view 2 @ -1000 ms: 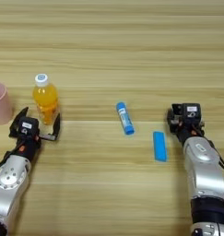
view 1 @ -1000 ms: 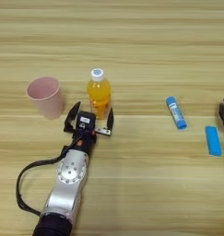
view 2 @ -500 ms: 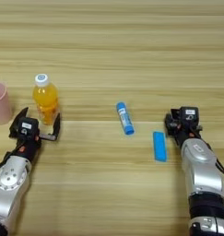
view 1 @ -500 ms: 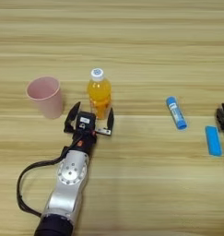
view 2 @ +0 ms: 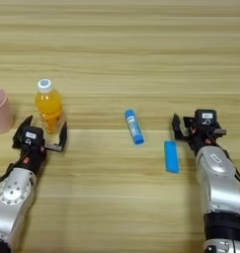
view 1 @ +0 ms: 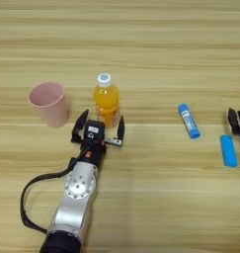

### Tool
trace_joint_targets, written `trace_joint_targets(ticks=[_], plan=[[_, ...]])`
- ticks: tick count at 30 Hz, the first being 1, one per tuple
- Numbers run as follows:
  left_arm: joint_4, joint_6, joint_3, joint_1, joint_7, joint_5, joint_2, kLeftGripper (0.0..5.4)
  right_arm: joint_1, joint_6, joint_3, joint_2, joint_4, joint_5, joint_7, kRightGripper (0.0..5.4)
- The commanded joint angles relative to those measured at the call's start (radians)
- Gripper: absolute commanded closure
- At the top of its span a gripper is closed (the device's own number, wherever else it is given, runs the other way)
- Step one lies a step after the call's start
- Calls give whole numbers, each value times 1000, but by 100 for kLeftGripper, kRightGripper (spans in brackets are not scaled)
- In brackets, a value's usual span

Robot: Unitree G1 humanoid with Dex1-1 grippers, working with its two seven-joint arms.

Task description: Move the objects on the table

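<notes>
In the left eye view, my left gripper [view 1: 99, 132] stands spread just before the orange-juice bottle [view 1: 106, 99], beside the pink cup [view 1: 49, 103]; nothing is grasped yet. In the right eye view, my right gripper [view 2: 196, 127] is spread near the blue bar [view 2: 171, 156], with the blue tube [view 2: 134, 127] lying loose on the table [view 2: 121, 49].

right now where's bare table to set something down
The widest bare stretch is the far half of the table, beyond everything. Another lies between the orange-juice bottle and the blue tube. It's crowded around the pink cup, bottle and left gripper, and between the blue bar and right gripper.
</notes>
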Motion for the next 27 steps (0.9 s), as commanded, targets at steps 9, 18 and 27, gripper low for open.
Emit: trace_joint_targets(ticks=[9,18,27], plan=[[-15,27,-11,5,18,10,-10,0,195,107,29,37,-355,31,3,3],[-14,29,-13,1,23,14,-11,0,332,179,57,59,-528,39,9,3],[-8,28,-12,-5,23,14,-9,0,377,199,92,72,-558,34,14,3]])
